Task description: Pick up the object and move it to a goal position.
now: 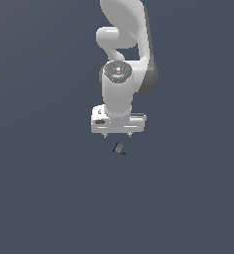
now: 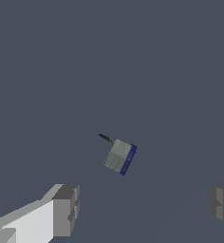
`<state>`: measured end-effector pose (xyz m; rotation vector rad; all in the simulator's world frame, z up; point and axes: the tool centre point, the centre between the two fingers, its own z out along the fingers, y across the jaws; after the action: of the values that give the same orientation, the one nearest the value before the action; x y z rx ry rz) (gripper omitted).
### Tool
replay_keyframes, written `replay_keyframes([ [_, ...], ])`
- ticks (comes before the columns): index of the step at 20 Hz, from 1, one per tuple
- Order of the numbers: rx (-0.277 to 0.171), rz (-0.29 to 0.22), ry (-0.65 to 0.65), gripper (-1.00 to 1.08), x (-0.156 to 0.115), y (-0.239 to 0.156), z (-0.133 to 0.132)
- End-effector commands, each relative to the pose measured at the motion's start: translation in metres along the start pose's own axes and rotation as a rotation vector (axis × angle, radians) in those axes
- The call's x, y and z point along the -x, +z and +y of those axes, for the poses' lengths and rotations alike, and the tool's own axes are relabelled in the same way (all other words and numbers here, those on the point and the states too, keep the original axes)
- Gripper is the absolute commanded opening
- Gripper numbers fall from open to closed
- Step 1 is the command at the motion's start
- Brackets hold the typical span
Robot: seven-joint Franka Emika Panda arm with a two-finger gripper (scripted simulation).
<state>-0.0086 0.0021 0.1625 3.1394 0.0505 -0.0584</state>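
The object (image 1: 119, 148) is a tiny grey block with a blue end and a thin black bit. It lies on the flat dark grey surface just in front of the arm. In the wrist view it (image 2: 119, 156) shows grey with a blue edge and a black stub. My gripper (image 1: 117, 134) hangs above and slightly behind it, fingers pointing down, open and empty. In the wrist view the two fingertips (image 2: 65, 210) stand wide apart, and the gripper (image 2: 144, 205) does not touch the object.
The white arm (image 1: 120, 74) rises behind the gripper. A plain dark grey surface (image 1: 49, 188) fills the rest of both views.
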Motion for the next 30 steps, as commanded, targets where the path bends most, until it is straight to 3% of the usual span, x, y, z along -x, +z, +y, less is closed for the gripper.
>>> replay_keyframes([
  [1, 0.0, 0.0, 0.0, 1.0, 0.0, 0.0, 0.0],
  [17, 0.027, 0.002, 0.004, 1.0, -0.004, -0.005, 0.013],
  [30, 0.032, 0.004, -0.202, 1.0, -0.003, 0.016, 0.009],
])
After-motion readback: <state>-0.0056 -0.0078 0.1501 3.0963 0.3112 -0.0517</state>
